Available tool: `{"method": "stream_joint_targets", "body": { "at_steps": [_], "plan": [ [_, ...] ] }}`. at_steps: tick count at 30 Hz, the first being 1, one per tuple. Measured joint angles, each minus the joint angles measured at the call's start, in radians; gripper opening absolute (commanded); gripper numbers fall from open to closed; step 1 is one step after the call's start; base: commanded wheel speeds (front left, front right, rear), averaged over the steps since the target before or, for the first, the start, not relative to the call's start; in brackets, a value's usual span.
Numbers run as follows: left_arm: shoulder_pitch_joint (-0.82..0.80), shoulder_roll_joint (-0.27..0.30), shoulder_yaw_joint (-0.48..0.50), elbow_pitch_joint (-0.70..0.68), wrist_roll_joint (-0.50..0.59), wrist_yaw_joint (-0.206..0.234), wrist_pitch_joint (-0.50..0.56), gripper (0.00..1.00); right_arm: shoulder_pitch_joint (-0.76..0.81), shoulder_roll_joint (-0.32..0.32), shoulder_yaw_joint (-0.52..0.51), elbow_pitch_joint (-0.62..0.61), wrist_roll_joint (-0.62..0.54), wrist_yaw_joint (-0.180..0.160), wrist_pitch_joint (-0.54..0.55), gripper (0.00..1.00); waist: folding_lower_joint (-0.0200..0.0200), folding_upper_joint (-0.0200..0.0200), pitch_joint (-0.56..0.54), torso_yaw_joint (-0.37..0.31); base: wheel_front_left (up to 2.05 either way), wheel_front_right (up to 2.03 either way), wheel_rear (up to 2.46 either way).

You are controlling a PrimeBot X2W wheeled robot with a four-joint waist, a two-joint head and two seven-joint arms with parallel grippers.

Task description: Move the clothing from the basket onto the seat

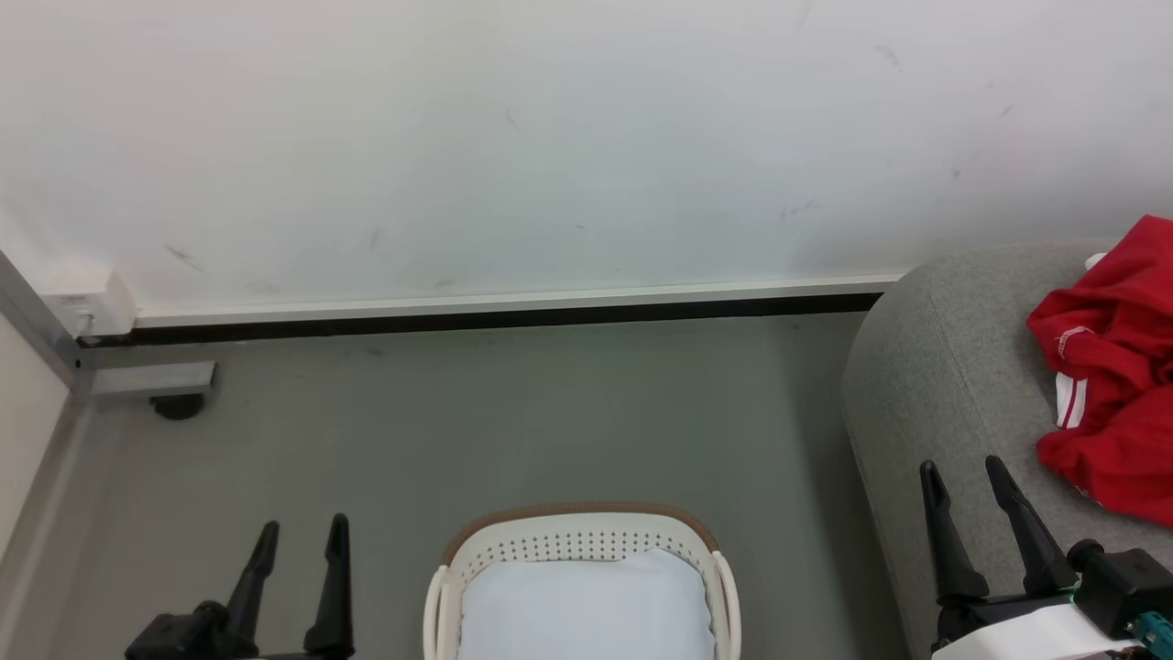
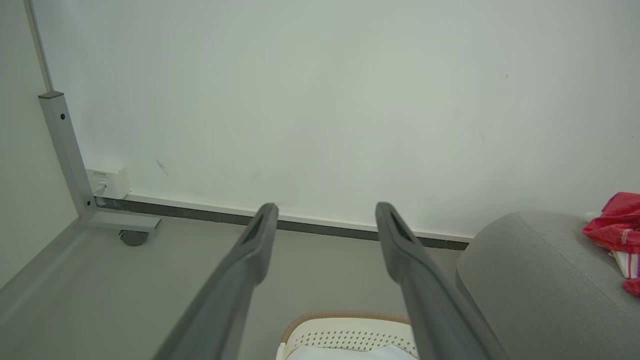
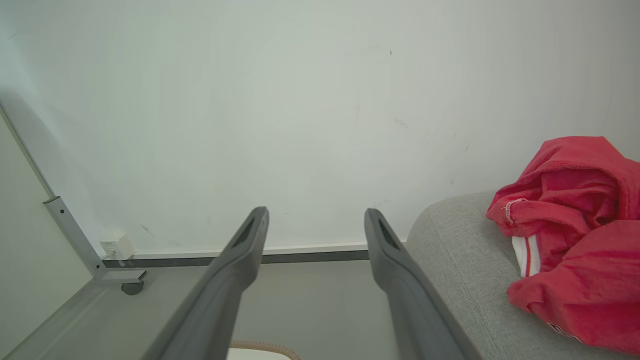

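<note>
The red clothing [image 1: 1113, 385] is lying crumpled on the grey seat [image 1: 935, 385], at 2 o'clock from the right gripper [image 1: 960, 464] and apart from it. The right gripper and the left gripper [image 1: 305, 523] are both hanging with jaws spread wide, gripping and touching nothing. The basket [image 1: 586, 545] is sitting between the 2 grippers, at 3 o'clock from the left one.

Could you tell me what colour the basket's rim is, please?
The basket's rim is brown, clearest in the head view.
</note>
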Motion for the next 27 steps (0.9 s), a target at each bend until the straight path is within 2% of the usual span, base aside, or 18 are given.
{"method": "stream_joint_targets", "body": {
  "at_steps": [10, 27],
  "plan": [
    [-0.007, -0.023, 0.031, 0.034, 0.059, -0.012, 0.0, 1.0, 0.014, 0.025, -0.007, 0.006, -0.003, 0.0, 0.0, 1.0, 0.0, 0.0, -0.01, 0.006, 0.0, 0.0, 0.0],
    [-0.016, -0.032, 0.006, 0.039, 0.06, -0.015, 0.0, 1.0, 0.019, 0.037, 0.0, 0.007, -0.003, 0.0, 0.0, 1.0, 0.0, 0.0, -0.012, 0.002, 0.0, 0.0, 0.0]
  ]
}}
